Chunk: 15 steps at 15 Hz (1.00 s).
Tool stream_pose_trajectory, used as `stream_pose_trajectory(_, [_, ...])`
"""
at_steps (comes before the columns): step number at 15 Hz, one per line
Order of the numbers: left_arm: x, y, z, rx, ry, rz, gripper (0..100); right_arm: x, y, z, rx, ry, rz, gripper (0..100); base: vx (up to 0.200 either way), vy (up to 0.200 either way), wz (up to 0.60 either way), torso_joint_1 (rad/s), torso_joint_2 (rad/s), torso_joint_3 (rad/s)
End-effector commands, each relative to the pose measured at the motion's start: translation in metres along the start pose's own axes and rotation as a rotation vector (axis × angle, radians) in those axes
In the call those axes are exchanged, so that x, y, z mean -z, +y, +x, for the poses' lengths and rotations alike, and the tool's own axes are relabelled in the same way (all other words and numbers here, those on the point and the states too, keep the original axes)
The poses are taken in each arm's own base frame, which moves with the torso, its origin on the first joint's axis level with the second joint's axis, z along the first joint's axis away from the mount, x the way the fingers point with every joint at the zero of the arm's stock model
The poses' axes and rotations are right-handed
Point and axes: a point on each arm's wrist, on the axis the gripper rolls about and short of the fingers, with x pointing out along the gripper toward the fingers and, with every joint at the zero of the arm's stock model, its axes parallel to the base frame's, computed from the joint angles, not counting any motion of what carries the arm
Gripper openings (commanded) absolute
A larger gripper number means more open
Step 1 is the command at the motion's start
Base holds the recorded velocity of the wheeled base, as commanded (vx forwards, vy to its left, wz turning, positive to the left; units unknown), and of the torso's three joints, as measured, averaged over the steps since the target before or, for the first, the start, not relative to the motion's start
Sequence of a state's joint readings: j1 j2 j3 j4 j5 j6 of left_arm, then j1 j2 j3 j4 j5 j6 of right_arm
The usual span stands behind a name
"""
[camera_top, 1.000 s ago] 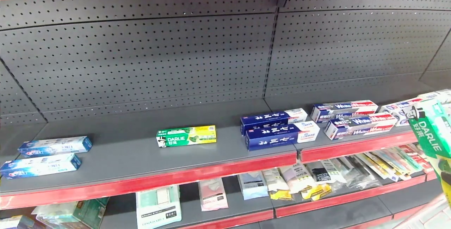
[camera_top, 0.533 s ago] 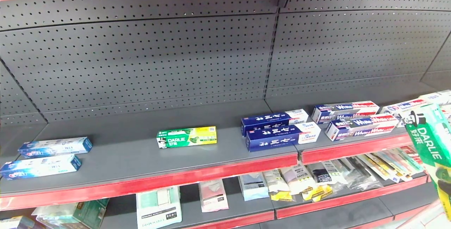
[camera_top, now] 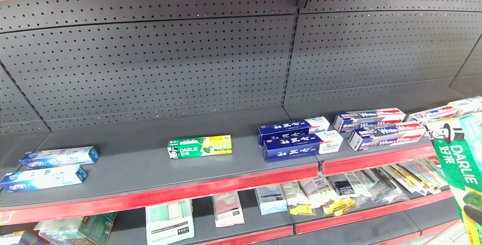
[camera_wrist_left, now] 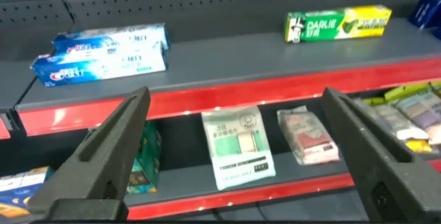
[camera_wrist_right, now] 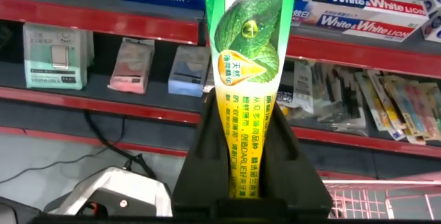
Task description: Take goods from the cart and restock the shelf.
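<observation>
The green box [camera_top: 457,162] stands on end at 4 o'clock in the head view, clamped low by the right pincer [camera_wrist_right: 244,148], probably so its free end leads onto the shelf [camera_top: 131,169] beside its twin [camera_top: 199,146]. The left pincer [camera_wrist_left: 236,98] gapes, empty.

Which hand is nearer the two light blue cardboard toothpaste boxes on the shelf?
Left. The left hand, open, is in front of the light blue boxes; the right hand, holding a green-and-yellow toothpaste box, is far to their right.
</observation>
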<state>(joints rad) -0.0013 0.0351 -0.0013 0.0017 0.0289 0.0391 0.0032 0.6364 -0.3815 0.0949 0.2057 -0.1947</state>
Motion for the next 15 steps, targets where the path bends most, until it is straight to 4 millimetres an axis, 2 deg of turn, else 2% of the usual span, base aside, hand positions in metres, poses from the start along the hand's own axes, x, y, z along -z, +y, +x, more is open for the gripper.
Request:
stream_pose_trajectory(1, [-0.049, 0.001, 0.008, 0.011, 0.041, -0.014, 100, -0.002, 0.000, -0.002, 0.010, -0.016, -0.005, 0, 0.000, 0.000, 0.00, 0.000, 0.00, 0.000])
stream_pose_trajectory(2, [-0.099, 0.003, 0.029, 0.003, 0.077, -0.132, 100, -0.002, 0.000, -0.003, 0.024, -0.015, -0.006, 0, 0.000, 0.000, 0.00, 0.000, 0.00, 0.000])
stream_pose_trajectory(3, [-0.127, 0.004, 0.051, -0.020, 0.114, -0.271, 100, -0.001, 0.000, -0.003, 0.037, -0.011, -0.005, 0, 0.000, 0.000, 0.00, 0.000, 0.00, 0.000])
stream_pose_trajectory(4, [-0.132, 0.004, 0.074, -0.061, 0.194, -0.266, 100, 0.000, -0.001, -0.001, 0.041, 0.000, -0.005, 0, 0.000, 0.000, 0.00, 0.000, 0.00, 0.000])
stream_pose_trajectory(5, [-0.132, 0.004, 0.094, -0.075, 0.263, -0.258, 100, 0.000, -0.001, 0.000, 0.039, 0.008, -0.003, 0, 0.000, 0.000, 0.00, 0.000, 0.00, 0.000])
stream_pose_trajectory(7, [-0.120, 0.002, 0.144, -0.100, 0.420, -0.248, 100, 0.001, -0.001, 0.002, 0.036, 0.024, -0.003, 0, 0.000, 0.000, 0.00, 0.000, 0.00, 0.000])
stream_pose_trajectory(9, [-0.107, -0.001, 0.194, -0.106, 0.480, -0.243, 100, -0.001, -0.002, 0.003, 0.030, 0.026, -0.012, 0, 0.000, 0.000, 0.00, 0.000, 0.00, 0.000])
stream_pose_trajectory(11, [-0.096, -0.010, 0.237, -0.110, 0.502, -0.313, 100, 0.000, -0.002, 0.005, 0.028, 0.034, -0.024, 0, 0.000, 0.000, 0.00, 0.000, 0.00, 0.000])
stream_pose_trajectory(15, [-0.089, -0.042, 0.280, -0.045, 0.560, -0.371, 100, 0.000, -0.002, 0.005, 0.024, 0.038, -0.039, 0, 0.000, 0.000, 0.00, 0.000, 0.00, 0.000])
